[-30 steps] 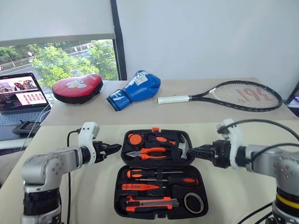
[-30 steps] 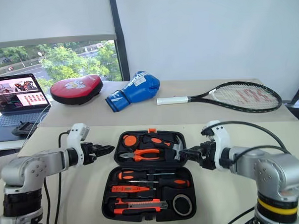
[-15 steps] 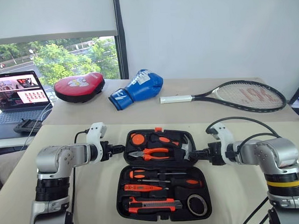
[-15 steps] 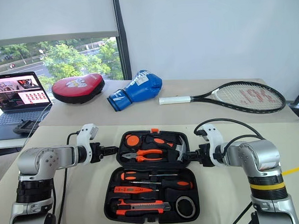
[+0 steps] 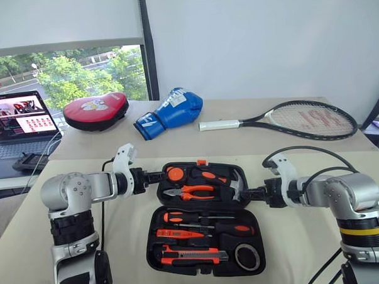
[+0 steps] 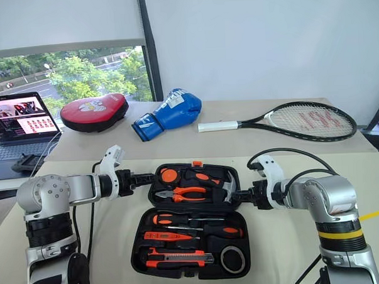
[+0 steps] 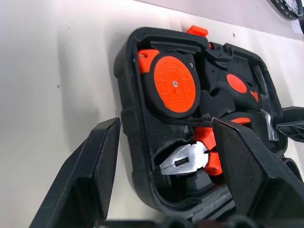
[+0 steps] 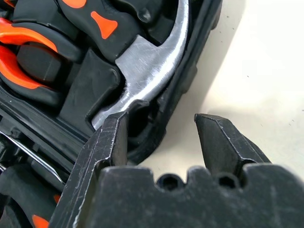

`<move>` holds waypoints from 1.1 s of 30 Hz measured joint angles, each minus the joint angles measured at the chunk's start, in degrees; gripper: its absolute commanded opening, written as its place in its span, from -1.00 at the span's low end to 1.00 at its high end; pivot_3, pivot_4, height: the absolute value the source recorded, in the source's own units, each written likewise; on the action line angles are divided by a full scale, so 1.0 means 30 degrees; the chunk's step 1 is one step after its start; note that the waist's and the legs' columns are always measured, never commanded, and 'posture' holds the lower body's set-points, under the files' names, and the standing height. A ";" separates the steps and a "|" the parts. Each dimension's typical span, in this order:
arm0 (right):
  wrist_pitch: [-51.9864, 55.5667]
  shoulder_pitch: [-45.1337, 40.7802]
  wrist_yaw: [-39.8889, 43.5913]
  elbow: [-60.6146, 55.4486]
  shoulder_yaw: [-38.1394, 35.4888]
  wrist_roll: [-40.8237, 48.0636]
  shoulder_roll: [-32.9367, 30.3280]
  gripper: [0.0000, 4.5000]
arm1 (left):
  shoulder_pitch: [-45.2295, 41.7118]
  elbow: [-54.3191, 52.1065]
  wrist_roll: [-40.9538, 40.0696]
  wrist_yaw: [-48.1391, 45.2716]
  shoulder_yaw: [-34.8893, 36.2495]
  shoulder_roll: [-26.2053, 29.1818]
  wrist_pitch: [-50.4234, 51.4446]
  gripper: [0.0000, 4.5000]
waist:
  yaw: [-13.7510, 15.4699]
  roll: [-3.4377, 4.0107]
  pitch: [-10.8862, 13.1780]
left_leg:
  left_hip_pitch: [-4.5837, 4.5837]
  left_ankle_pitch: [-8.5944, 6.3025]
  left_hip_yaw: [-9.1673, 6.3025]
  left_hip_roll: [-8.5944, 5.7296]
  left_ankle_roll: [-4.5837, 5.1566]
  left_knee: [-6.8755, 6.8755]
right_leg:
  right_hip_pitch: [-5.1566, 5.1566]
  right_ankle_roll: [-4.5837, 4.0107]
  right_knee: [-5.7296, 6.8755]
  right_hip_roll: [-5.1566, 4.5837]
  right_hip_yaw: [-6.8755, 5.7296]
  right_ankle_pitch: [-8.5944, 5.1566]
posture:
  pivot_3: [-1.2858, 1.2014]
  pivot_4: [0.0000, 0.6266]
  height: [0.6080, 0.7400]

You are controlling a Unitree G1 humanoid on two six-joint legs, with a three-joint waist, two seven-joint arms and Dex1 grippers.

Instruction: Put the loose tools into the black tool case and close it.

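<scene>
Black tool case point(image 5: 205, 217) lies open flat on the near cream table point(image 5: 118, 246), lid half far, base half near, small orange latch point(image 5: 201, 161) at the far edge.

Lid half, left to right: round orange tape measure point(image 5: 174, 175), orange-handled pliers point(image 5: 193, 192), hammer point(image 5: 232, 181) w/ steel head at the right side.

Base half, far to near: two black-and-orange screwdrivers point(image 5: 193, 216), point(image 5: 228, 228); slim orange tester screwdriver point(image 5: 176, 234); utility knife point(image 5: 191, 256); small black tape roll point(image 5: 247, 258) in the near-right corner. All loose tools sit in their recesses; case not yet closed.

Left gripper point(image 5: 154, 177): at the left edge of the lid half, pointing right. In the left wrist view its fingers point(image 7: 90, 175) stand apart and straddle the lid's left wall beside the tape measure, one finger outside above the table, the other over the pliers recess. Nothing clenched; contact w/ wall cannot be told.

Right gripper point(image 5: 245, 194): at the right edge of the lid half, pointing left. In the right wrist view its fingers point(image 8: 111, 140) are spread, one over the hammer head inside the rim, the other outside over the table; rim lies between them, not pinched.

Far table point(image 5: 239, 130), left to right: red-and-black punch pad point(image 5: 95, 111), blue boxing glove point(image 5: 170, 113), tennis racket point(image 5: 289, 120). Laptop point(image 5: 16, 124) at far left, screen lit, by the window point(image 5: 67, 78).
</scene>
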 measured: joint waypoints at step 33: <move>-1.8034 0.4263 0.1352 -0.2082 0.2801 -0.7888 -0.0652 -0.96 | 0.3319 0.2985 0.8023 -0.7640 -0.7634 0.2685 -2.4761 -1.00 | 0.0110 0.0019 0.0013 | -0.0313 0.0160 0.0031 -0.0029 -0.0072 -0.0226 | -0.0395 -0.0070 -0.0057 -0.0015 -0.0123 0.0072 | 0.03 -0.52 1.00</move>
